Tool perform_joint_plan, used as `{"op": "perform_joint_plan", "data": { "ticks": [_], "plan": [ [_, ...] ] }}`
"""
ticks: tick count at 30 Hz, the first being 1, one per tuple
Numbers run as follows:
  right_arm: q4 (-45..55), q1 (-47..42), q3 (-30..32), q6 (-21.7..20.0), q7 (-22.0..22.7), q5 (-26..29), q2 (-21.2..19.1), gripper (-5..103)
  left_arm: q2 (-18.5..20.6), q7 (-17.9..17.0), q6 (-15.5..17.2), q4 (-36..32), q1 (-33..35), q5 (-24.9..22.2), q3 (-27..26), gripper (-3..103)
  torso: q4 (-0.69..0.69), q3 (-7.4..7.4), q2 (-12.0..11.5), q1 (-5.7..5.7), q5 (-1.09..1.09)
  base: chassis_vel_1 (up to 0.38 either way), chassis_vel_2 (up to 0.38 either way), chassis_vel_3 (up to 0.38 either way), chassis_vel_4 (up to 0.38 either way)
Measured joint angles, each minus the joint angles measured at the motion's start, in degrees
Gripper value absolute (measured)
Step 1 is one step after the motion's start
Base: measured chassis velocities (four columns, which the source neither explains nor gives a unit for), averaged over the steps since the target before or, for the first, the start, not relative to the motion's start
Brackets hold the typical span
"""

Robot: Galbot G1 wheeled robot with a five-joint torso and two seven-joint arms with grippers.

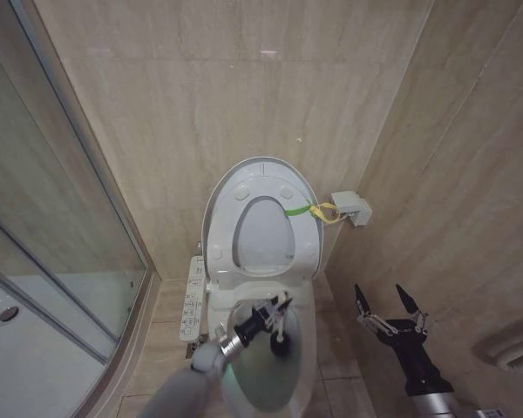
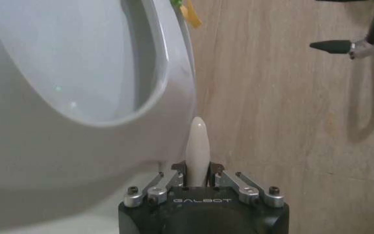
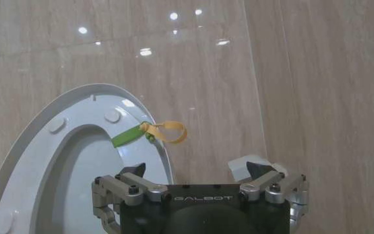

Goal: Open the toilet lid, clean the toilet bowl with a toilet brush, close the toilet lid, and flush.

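One step of four done: toilet lid [image 1: 263, 178] raised against far wall, seat ring [image 1: 263, 228] up with it. Scrubbing under way, by my judgement. My left gripper [image 1: 275, 311] clenched on toilet brush [image 1: 279, 335], dark head down in toilet bowl [image 1: 303, 366]. My right gripper [image 1: 385, 303] released, idle, right of toilet near side wall. Left: close lid, flush.

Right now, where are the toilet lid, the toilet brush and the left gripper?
toilet lid [image 1: 260, 178]: head view, raised upper edge.
toilet brush [image 1: 280, 346]: head view, dark bristle head.
left gripper [image 1: 274, 312]: head view, between its jaws.
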Motion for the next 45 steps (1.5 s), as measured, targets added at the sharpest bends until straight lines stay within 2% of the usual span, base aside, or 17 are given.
{"op": "perform_joint_plan", "data": {
  "ticks": [5,10,11,15,32,39,45],
  "plan": [
    [0.0,0.0,0.0,0.0,0.0,0.0,0.0,100,-0.1,0.9,-0.4,0.8,0.7,0.7,-0.4,21,0.0,0.0,0.0,0.0,0.0,0.0,0.0,0.0,0.0],
    [0.0,0.0,0.0,0.0,0.0,0.0,0.0,100,1.1,1.9,-0.9,0.0,0.6,4.1,-1.2,21,0.0,0.0,0.0,0.0,0.0,0.0,0.0,0.0,0.0],
    [0.0,0.0,0.0,0.0,0.0,0.0,0.0,100,2.3,2.6,-1.2,-1.2,0.7,6.1,-1.5,21,-0.01,0.0,0.0,0.0,0.0,0.0,0.0,0.0,0.0],
    [0.0,0.0,0.0,0.0,0.0,0.0,0.0,100,4.9,2.7,-0.7,-4.7,2.7,6.0,-1.9,21,0.0,0.0,0.0,0.0,0.0,0.0,0.0,0.0,0.0],
    [0.0,0.0,0.0,0.0,0.0,0.0,0.0,100,8.9,1.5,0.8,-13.0,13.3,4.0,-7.9,21,0.01,0.0,0.0,0.0,0.0,0.0,0.0,0.0,0.0],
    [0.0,0.0,0.0,0.0,0.0,0.0,0.0,100,7.4,-0.7,1.6,-12.7,12.2,0.9,-8.9,21,0.0,0.01,0.0,0.0,0.0,0.0,0.0,0.0,0.0],
    [0.0,0.0,0.0,0.0,0.0,0.0,0.0,100,3.7,-1.5,2.0,-9.0,6.9,-1.4,-10.0,21,-0.01,0.01,0.0,0.0,0.0,0.0,0.0,0.0,0.0]
  ]
}}
